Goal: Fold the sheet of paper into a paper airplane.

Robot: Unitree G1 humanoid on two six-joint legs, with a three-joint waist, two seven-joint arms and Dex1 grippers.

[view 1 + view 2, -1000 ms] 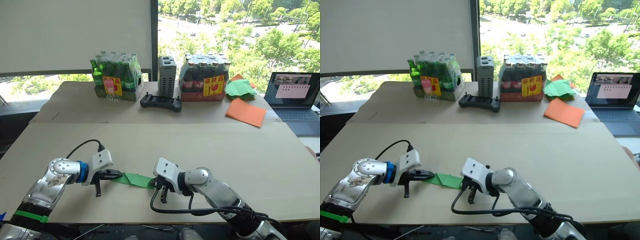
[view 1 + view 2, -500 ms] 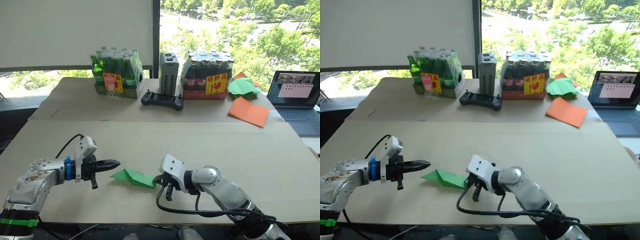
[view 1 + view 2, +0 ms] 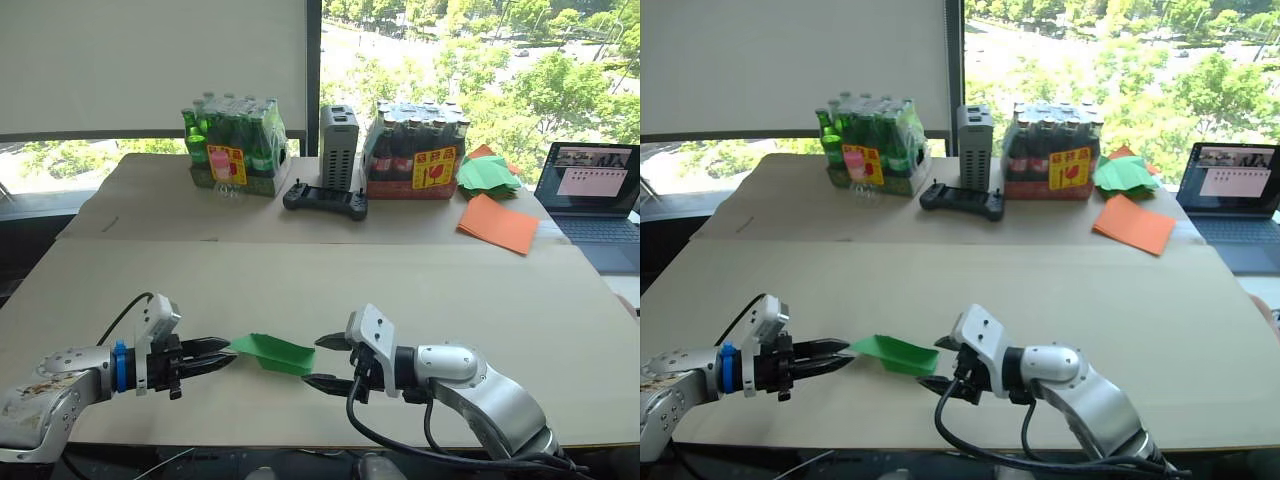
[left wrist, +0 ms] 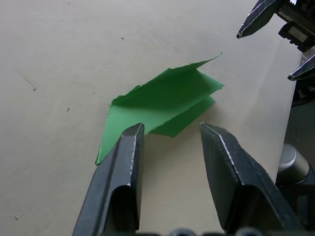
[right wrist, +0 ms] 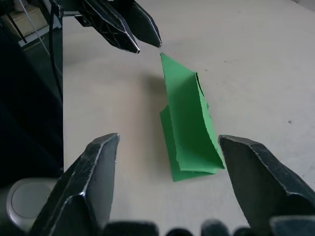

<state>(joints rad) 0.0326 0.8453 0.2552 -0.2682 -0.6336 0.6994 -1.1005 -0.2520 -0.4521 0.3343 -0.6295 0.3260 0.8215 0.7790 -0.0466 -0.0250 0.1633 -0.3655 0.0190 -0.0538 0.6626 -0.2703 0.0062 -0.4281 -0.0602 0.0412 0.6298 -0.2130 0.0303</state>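
Folded bright green paper wedge, the paper airplane (image 3: 272, 351), lies flat on the pale wooden tabletop (image 3: 420, 280), lower centre of the head views, between the two grippers and held by neither.

Left gripper (image 3: 222, 352): two black fingers slightly apart, nothing between them. Tips point at the wedge's pointed end and sit just beside it, possibly touching; contact cannot be confirmed. Left wrist view: the left gripper's fingers (image 4: 120, 167) frame the near edge of the paper, apart.

Right gripper (image 3: 325, 362): fingers spread wide, empty, one tip above and one below the blunt end of the wedge. Right wrist view: paper lies ahead of and between the open fingers (image 5: 93, 167), its right edge meeting the right-hand fingertip in this view.

Key relation: the wedge's long axis runs left to right across the frame, roughly in line with both grippers, nose toward the left gripper, tail toward the right. Both are near; the left looks slightly closer. Judgement: folding appears largely done; any next pinch comes end-on along the axis.

Hard to read: layered flaps stand slightly open, number of folds unclear. Underside hidden.

Far table, upper frame: two shrink-wrapped packs of bottles (image 3: 232, 150), a black handheld controller (image 3: 324, 199), a heap of green sheets (image 3: 486, 172), a flat orange sheet (image 3: 494, 223), and an open laptop (image 3: 592, 190), cut by the right edge.
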